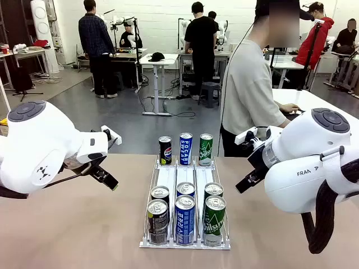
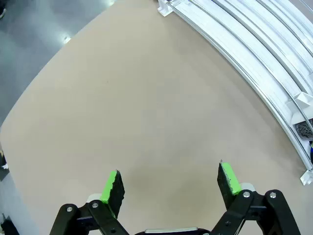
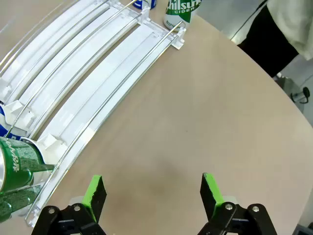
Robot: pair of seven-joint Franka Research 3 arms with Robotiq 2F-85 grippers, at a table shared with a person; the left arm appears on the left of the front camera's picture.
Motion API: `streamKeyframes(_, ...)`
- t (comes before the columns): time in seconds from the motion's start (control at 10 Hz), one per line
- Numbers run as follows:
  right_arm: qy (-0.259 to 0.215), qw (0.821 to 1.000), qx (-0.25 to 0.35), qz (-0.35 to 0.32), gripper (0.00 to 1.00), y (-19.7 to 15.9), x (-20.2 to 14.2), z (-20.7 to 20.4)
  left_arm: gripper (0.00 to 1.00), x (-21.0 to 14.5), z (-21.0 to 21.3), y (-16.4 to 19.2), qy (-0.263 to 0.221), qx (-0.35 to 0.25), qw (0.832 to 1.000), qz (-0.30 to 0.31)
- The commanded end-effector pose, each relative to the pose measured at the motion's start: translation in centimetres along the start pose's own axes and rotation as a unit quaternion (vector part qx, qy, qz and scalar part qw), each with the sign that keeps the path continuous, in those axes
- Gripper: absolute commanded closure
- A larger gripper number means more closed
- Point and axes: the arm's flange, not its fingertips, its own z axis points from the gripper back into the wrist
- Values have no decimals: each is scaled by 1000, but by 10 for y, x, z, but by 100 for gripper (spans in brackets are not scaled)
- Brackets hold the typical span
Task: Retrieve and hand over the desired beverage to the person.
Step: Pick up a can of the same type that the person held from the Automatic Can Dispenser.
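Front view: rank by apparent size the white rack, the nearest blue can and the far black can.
1. white rack
2. nearest blue can
3. far black can, probably smaller-looking only through distance.

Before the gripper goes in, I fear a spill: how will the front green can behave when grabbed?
The front green can looks like smooth metal, so probably rigid but slippery. Tall and narrow, it may tip if pushed near its top. It stands close beside the blue can in the rack, so lifting could scrape it.
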Motion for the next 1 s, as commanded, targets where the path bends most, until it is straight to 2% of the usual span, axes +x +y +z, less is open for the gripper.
streamKeyframes(0.0, 0, 1000, 0, 0, 0, 0, 0, 0, 0, 1, 1, 0, -2, 1, 1000, 1)
streamKeyframes(0.9, 0, 1000, 0, 0, 0, 0, 0, 0, 0, 1, 1, 0, -2, 1, 1000, 1)
